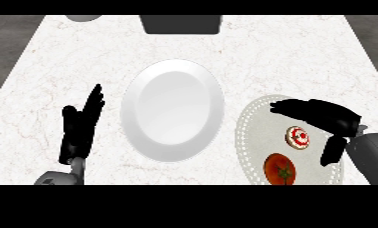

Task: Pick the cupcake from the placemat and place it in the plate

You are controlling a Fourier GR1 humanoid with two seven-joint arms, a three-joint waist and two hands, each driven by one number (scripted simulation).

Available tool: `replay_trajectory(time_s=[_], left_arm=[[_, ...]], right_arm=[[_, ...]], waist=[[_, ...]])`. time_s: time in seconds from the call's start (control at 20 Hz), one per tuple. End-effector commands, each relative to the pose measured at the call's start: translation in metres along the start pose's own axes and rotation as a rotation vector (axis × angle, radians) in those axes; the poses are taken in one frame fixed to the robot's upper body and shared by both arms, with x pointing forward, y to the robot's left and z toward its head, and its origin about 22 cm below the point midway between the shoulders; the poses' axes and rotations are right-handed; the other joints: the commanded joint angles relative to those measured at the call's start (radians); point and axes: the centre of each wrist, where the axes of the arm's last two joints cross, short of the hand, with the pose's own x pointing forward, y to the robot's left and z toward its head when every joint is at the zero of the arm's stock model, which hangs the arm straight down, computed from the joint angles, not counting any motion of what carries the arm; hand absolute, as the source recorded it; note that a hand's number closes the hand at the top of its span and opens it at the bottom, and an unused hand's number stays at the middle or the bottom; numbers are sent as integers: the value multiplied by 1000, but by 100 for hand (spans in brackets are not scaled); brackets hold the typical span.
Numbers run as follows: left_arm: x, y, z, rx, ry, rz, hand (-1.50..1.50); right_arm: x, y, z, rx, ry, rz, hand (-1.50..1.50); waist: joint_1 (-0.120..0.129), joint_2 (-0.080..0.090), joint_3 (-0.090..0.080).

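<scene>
Sitting on the pale, lace-edged placemat (pixel 255 122) at the counter's right side, the cupcake (pixel 298 137), white-topped with red markings, lies just under the robot's right hand (pixel 325 114), whose black fingers (pixel 295 107) stretch leftward above it while the thumb (pixel 334 150) hangs down at its right, leaving the hand spread and holding nothing; whether any part of it touches the cupcake cannot be told. A red tomato (pixel 280 170) with a green stem rests on the same mat, just below the cupcake. Left of the mat, near the middle of the white marble counter (pixel 295 57), stands the white plate (pixel 172 110), bare of anything. Left of the plate, at the view's lower left, the left hand (pixel 80 127) rests with fingers straight and pointing up the counter, touching nothing. A dark grey box-like object (pixel 181 24) sits at the far edge, and a grey rounded object (pixel 83 17) shows partly at the far left corner.
</scene>
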Motion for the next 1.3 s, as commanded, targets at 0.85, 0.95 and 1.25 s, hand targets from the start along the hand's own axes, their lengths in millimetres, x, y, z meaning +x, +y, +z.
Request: replay_trajectory(time_s=[0.85,0.95,1.25], left_arm=[[14,11,-9,11,7,-4,0],[11,8,-3,10,2,-6,0],[6,3,-2,-14,10,-19,0]], right_arm=[[-14,-4,-2,-257,-35,114,150],[36,-9,-62,-344,40,44,150],[110,2,-148,-568,259,-105,150]], waist=[[-4,-1,0],[-11,-9,-2],[24,-23,-8]])
